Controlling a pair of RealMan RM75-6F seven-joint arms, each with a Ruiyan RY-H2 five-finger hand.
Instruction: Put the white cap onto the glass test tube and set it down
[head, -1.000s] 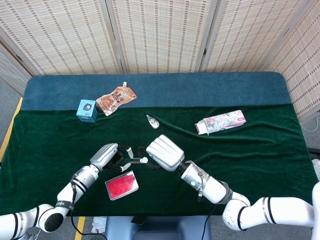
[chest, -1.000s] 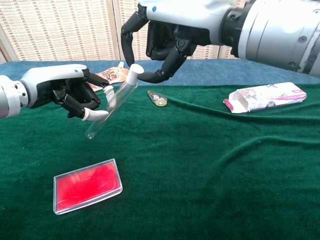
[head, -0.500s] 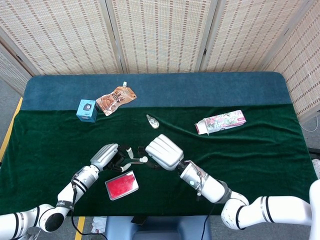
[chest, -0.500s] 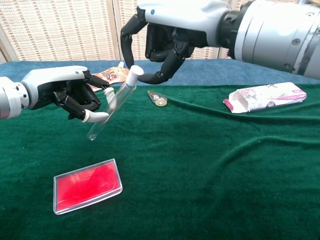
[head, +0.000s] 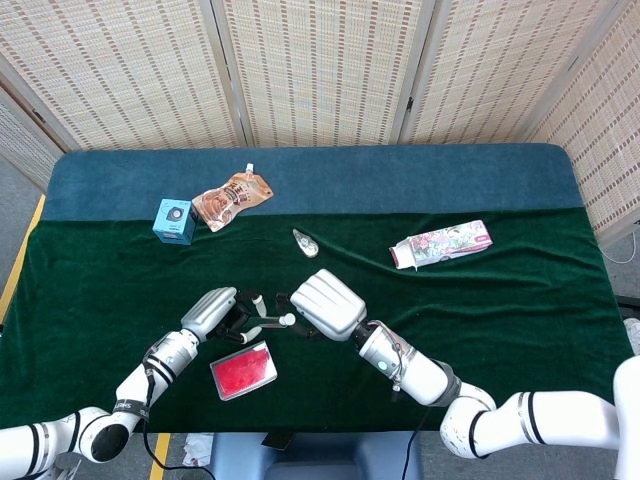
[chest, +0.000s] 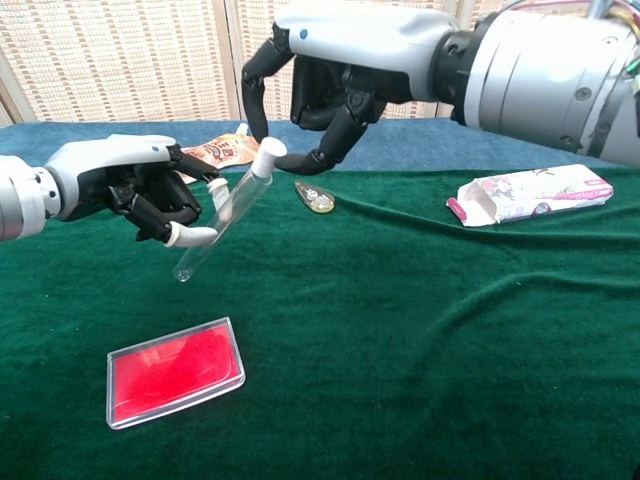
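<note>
My left hand (chest: 130, 185) grips the glass test tube (chest: 222, 212) near its middle and holds it tilted above the green cloth, mouth up and to the right. The white cap (chest: 268, 152) sits on the tube's top end. My right hand (chest: 335, 60) hovers just above and behind the cap with thumb and fingers curled apart around it; one fingertip (chest: 308, 163) is just beside the cap, and I cannot tell if it touches. In the head view the left hand (head: 215, 310) and right hand (head: 325, 303) meet over the tube (head: 265, 324).
A red flat case (chest: 175, 370) lies on the cloth below the tube. A small clear object (chest: 320, 200) lies behind it, a pink carton (chest: 530, 195) at the right. A brown pouch (head: 232, 197) and a blue box (head: 174, 219) sit at the far left.
My right hand has stayed almost in place, its fingertip still just beside the cap. The left hand and tube have barely moved.
</note>
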